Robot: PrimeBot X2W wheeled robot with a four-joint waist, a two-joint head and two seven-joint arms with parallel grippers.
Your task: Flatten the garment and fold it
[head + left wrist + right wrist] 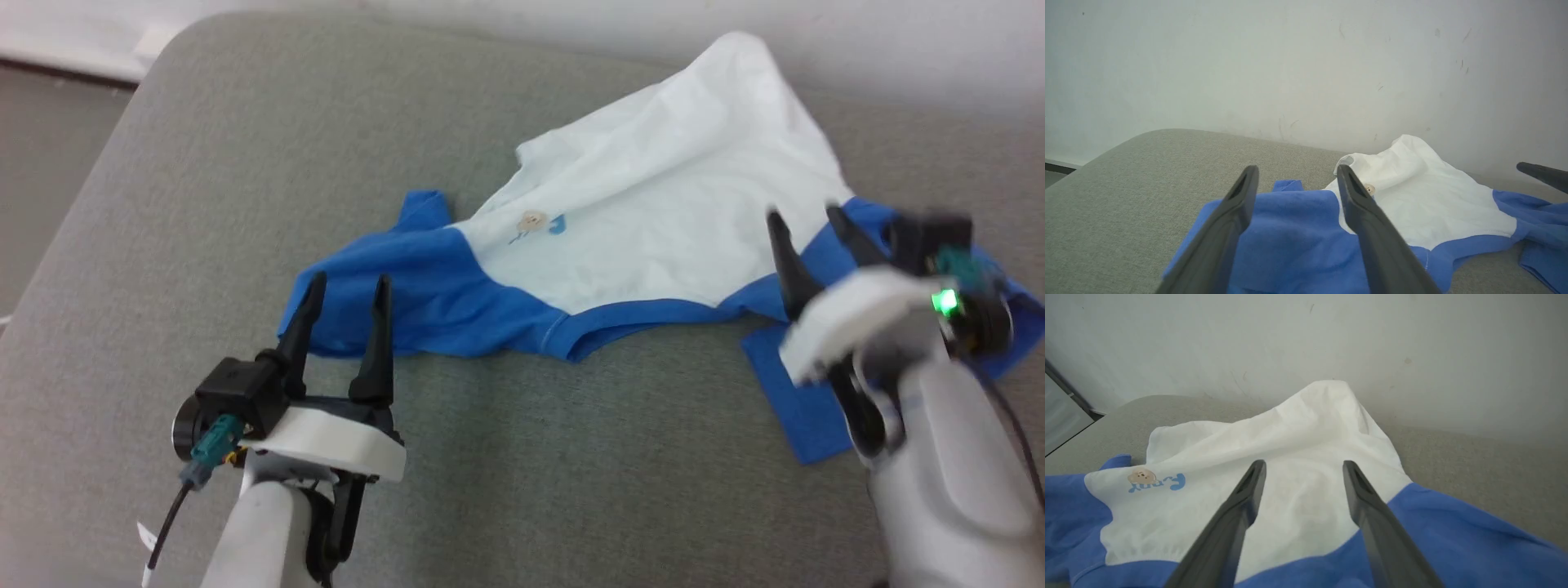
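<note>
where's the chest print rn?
Head view, near centre: chest print on the garment's white front, beside the blue shoulder panel, up-right of the left claw.

- Head view: looks forward and down from high up onto the grey cushion [245,163]. Takes in the whole shirt [653,204], the left gripper [349,282] at lower left, the right gripper [802,214] at right and a strip of wall [898,41] along the top.
- Left wrist view: sits low and close over the shirt's blue sleeve end and faces along its own fingers toward the wall. Catches one finger of the right gripper at the right edge.
- Right wrist view: sits low and close over the other blue shoulder and faces across the white body toward the wall.
- Shared by all three: white body, chest print [539,222], cushion, wall.
</note>
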